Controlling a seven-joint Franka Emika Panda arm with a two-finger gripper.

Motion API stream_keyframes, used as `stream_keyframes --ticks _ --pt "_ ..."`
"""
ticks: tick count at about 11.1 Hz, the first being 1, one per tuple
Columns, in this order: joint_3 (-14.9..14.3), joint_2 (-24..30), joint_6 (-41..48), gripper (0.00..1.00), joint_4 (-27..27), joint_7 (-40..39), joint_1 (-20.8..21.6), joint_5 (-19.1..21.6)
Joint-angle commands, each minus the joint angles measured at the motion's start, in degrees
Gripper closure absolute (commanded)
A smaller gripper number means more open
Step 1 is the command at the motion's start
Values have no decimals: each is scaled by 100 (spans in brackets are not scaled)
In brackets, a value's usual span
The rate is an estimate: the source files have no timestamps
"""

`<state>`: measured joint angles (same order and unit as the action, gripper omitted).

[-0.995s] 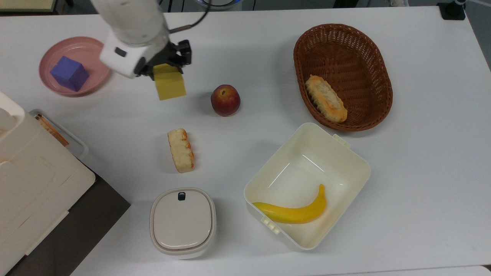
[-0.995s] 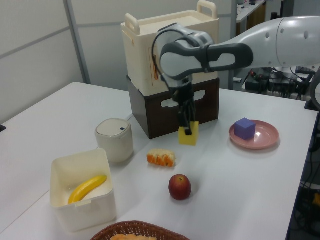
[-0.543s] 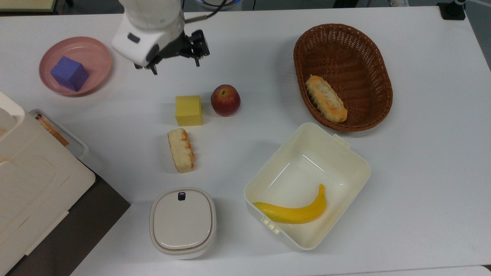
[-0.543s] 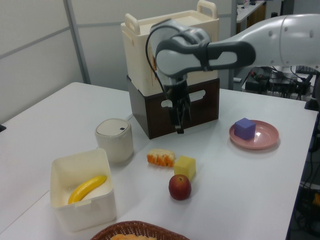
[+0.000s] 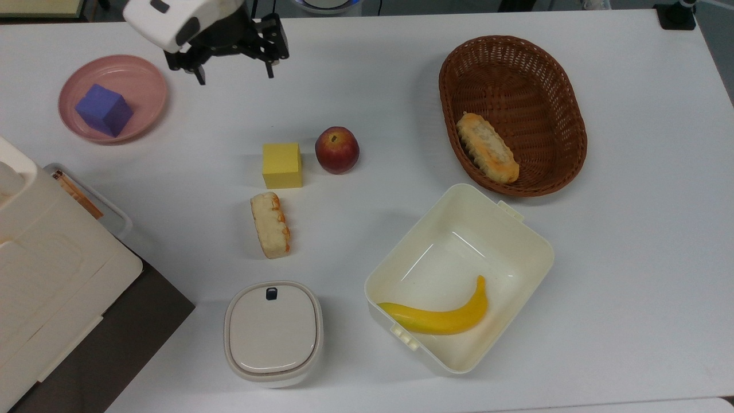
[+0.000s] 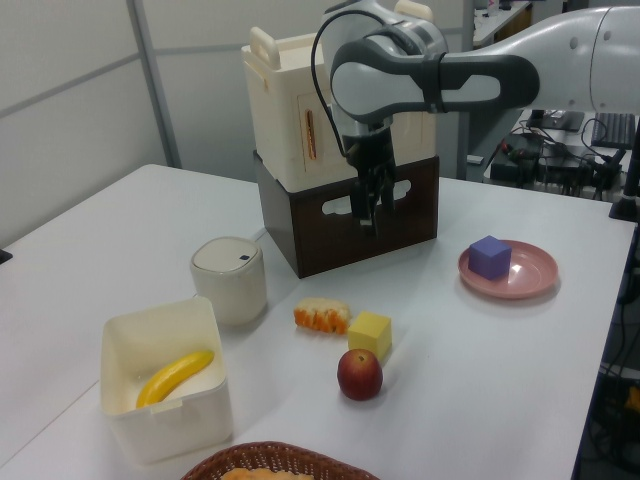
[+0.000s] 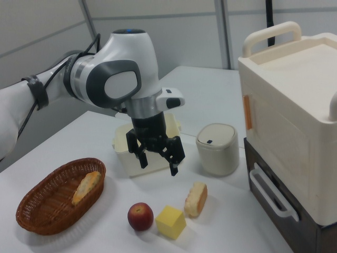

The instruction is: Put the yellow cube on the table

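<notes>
Gripper hangs spread and empty above the tabletop; the yellow cube sits beside, seemingly not touching, the apple.

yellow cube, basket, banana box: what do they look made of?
Yellow cube: looks like foam or soft plastic, matte, with flat even colour and no glare.
Basket: brown woven wicker or a plastic imitation; the weave pattern is plain across wall and rim.
Box holding the banana: cream moulded plastic, glossy, with bright reflections on its floor and moulded clips on the rim.
</notes>
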<state>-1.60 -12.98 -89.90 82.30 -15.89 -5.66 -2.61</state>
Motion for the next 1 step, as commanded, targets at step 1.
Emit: stream_keyframes --ticks 1 --pt "-77 94 25 0 -117 86 -75 -81"
